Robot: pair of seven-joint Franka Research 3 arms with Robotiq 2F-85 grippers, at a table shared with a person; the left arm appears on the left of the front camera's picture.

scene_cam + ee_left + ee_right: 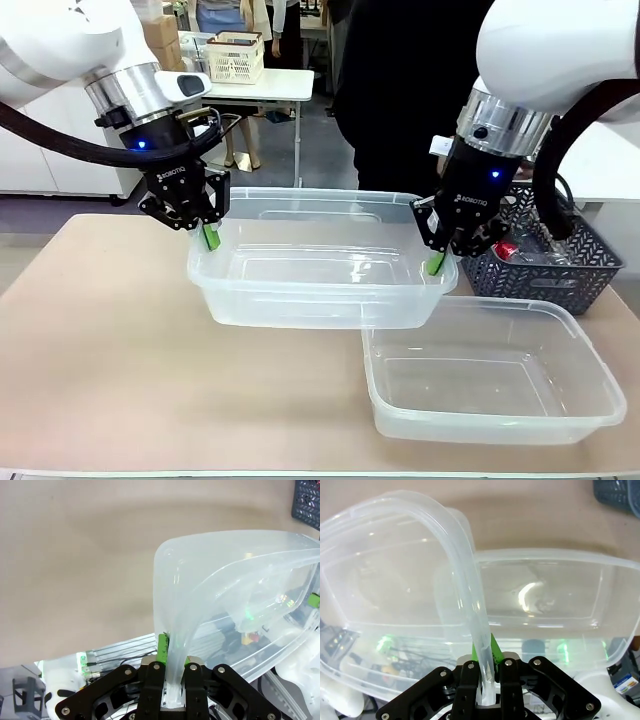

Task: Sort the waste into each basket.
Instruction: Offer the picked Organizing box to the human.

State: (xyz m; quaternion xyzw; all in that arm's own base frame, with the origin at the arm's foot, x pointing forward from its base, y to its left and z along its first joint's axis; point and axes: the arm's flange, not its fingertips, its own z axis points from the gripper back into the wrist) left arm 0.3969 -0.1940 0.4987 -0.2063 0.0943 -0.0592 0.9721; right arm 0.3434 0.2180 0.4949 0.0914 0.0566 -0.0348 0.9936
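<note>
Front view: left claw (pixel 210 240) clamps tub (pixel 300 292); right claw (pixel 436 263) likewise.

Table (pixel 120 330), tan matte top. Resting on it: one clear plastic tub (pixel 500 428), near right. One dark lattice basket (pixel 560 272), far right.

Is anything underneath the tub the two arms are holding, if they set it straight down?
Probably yes: the second tub lies partly under the held tub, below the right gripper. Under the left gripper the table looks bare.
</note>
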